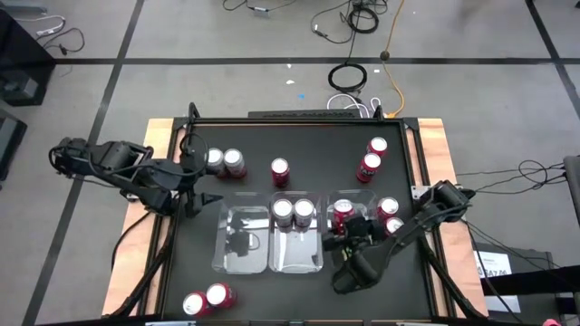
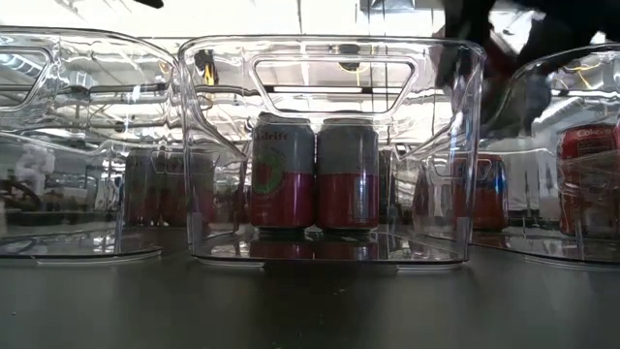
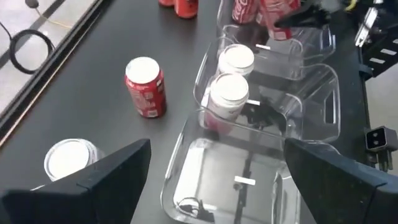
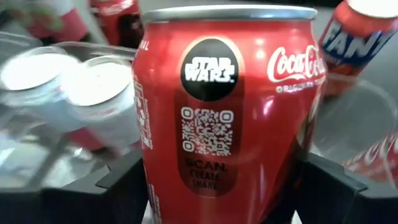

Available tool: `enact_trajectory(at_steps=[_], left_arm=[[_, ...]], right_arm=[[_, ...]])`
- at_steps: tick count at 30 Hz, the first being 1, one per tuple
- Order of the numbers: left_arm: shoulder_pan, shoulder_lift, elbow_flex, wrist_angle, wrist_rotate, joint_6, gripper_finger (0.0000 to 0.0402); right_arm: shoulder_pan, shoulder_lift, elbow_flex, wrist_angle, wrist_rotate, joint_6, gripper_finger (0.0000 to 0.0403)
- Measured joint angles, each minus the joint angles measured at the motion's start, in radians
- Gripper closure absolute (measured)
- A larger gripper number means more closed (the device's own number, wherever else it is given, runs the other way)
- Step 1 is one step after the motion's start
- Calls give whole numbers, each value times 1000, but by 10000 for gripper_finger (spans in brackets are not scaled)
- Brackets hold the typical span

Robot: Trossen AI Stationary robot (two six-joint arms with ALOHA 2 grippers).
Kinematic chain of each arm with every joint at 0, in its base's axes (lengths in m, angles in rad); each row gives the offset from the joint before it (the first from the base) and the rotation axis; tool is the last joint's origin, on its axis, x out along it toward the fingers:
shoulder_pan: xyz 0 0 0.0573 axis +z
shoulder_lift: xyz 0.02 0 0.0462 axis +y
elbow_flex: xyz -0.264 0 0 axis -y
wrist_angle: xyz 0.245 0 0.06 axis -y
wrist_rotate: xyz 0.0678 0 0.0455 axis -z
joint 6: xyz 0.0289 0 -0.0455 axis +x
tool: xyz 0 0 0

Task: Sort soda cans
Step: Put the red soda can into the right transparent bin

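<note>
Two silver-topped cans (image 1: 293, 213) upright in middle tray (image 1: 296, 258) | right gripper (image 1: 349, 226) clamped on red Coca-Cola can (image 4: 224, 112) over right tray (image 1: 364, 201) | left gripper (image 1: 207, 199) spread, empty, near table's left edge

You have three clear trays (image 1: 237, 258) side by side at mid-table. The middle one holds two soda cans (image 1: 293, 212) at its far end; the left one holds none. Above the right tray, a Coca-Cola can (image 4: 224, 112) is held between the right gripper's (image 1: 349, 228) fingers. The left gripper (image 1: 201, 188) hangs left of the trays, near two cans (image 1: 224, 161) behind them.
</note>
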Motion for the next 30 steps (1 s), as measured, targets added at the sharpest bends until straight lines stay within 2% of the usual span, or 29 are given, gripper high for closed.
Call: enact_trajectory(at_steps=[5,13,23,30], left_arm=[[0,-7,-12,1,9,-25,27],[0,-7,-12,23,31,-25,27],[0,-6,-12,22,31,-76,27],[0,-6,-13,21,32,-78,27]], right_arm=[[-36,0,-114,57,23,-7,101],[-57,-4,-292,274,96,-21,92],[-117,-1,-388,440,132,-213,81],[-133,-1,-396,476,131,-242,81]])
